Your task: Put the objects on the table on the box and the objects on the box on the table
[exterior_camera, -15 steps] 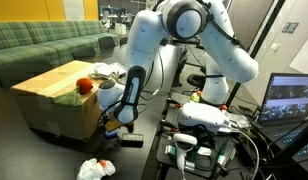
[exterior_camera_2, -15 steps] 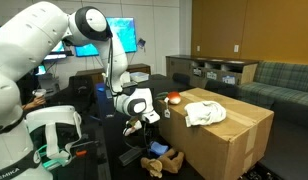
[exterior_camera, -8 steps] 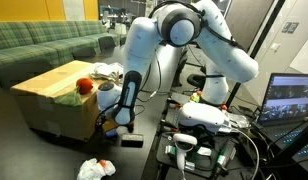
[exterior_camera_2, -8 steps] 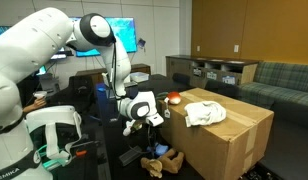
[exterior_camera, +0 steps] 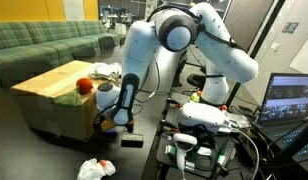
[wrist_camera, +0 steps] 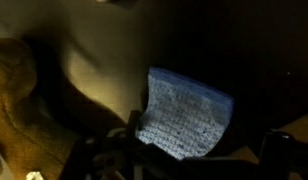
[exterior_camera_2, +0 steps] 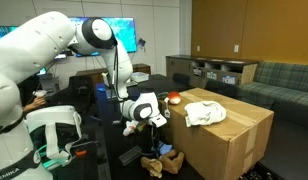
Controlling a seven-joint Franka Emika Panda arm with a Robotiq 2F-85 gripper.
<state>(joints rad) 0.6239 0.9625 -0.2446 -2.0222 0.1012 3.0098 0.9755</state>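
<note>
Low beside the cardboard box [exterior_camera_2: 226, 140], the pincer [exterior_camera_2: 154, 124] hung with its tips pointing down, its jaws spread wide and pinching nothing. In the wrist view its two dark fingers [wrist_camera: 279, 150] stood far apart at the bottom edge. A blue cloth [wrist_camera: 184, 115] lay just ahead of them, roughly between them, on the dark table [wrist_camera: 264, 50]. Whether the tips touched the cloth could not be told in that dim picture. To one side of the pincer in that view sat a tan, plush-looking lump [wrist_camera: 19, 90], close to the cloth. In an exterior view the blue cloth [exterior_camera_2: 166, 152] and a brown soft toy [exterior_camera_2: 154, 165] lay directly beneath the pincer, close against the box's side wall. In both exterior views the box stood just beside the pincer, its top edge higher than the pincer's tips. Up on the box top, above and beyond the pincer, lay a crumpled white cloth [exterior_camera_2: 204, 113] and a small red object [exterior_camera_2: 174, 97]. In an exterior view a green item [exterior_camera: 66, 98] lay near the red one. A second white cloth [exterior_camera: 94, 168] lay down on the table, well apart from the pincer.
</note>
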